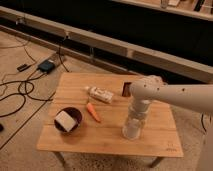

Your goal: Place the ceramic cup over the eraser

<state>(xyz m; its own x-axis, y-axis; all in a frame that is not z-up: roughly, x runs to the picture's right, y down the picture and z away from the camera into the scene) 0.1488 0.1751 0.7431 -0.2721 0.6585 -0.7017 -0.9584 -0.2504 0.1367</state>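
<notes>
The ceramic cup point(131, 129), small and white, stands on the wooden table point(165, 135) towards its front right. My gripper point(135, 119) comes straight down onto the cup's top from the white arm point(175, 95) that reaches in from the right. It is shut on the cup. The fingers themselves blend into the white of the cup. The eraser point(126, 89), a small dark reddish-brown block, stands near the table's back edge, behind the cup and beside the arm's wrist.
A long white tube-like pack point(100, 94) lies mid-table and an orange carrot-like piece point(93, 112) in front of it. A dark bowl point(75, 116) holding a white block point(65, 120) sits front left. Cables and a small box point(46, 66) lie on the floor to the left.
</notes>
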